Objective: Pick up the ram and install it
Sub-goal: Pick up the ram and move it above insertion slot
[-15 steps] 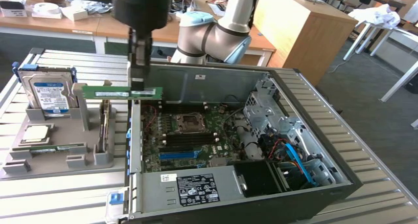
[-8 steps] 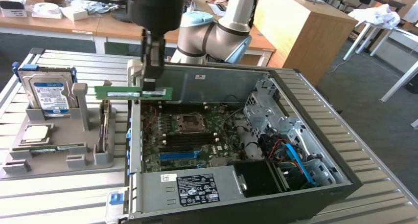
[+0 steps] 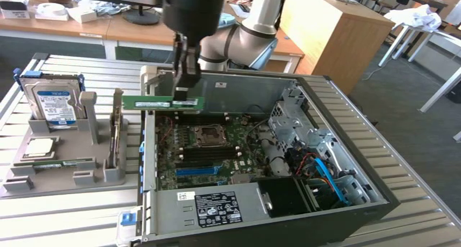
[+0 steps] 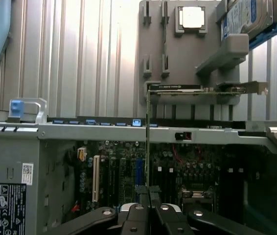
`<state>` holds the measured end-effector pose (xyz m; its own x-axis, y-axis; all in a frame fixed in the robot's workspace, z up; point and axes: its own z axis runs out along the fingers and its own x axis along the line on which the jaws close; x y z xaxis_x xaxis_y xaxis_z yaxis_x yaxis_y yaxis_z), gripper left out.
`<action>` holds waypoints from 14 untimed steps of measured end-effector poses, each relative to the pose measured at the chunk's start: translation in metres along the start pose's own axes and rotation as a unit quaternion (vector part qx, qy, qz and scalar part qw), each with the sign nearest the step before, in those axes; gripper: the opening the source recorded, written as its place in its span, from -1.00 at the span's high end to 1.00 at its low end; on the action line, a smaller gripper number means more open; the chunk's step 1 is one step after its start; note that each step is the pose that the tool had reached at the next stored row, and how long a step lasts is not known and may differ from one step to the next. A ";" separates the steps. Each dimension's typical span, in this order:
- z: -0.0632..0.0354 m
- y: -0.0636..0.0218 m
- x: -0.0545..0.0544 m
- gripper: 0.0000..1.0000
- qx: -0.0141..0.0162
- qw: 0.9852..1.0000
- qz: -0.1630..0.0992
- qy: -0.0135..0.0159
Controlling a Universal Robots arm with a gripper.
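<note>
The ram (image 3: pixel 162 102) is thin, and the claw (image 3: pixel 184 91) pinches it away from its middle. So the long free end might tip, or the stick might slip out and drop onto the green board (image 3: pixel 209 150) inside the computer case (image 3: pixel 346 166). If the ram goes down crooked, it might miss the black slots (image 3: pixel 209 154) in the middle of the case, or bump the case's metal edge (image 3: pixel 148 150). Pushing hard on a crooked stick could bend or crack it. The claw is closed tight on the ram. The ram hangs in the air just above the open side of the case, over the edge nearest the grey holder (image 3: pixel 72 142). The arm (image 3: pixel 245 26) reaches over the case from behind it, and the claw points straight down. In the wrist view the ram (image 4: pixel 148 142) shows edge-on as a thin line running out from the claw (image 4: pixel 148 193) across the case.
</note>
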<state>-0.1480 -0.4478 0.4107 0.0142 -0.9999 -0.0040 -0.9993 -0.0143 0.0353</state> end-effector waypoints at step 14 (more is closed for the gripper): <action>-0.0015 -0.0426 0.001 0.77 0.000 1.000 0.000 0.000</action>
<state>-0.1054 -0.4478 0.4108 0.0143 -0.9999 -0.0040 -0.9993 -0.0144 0.0354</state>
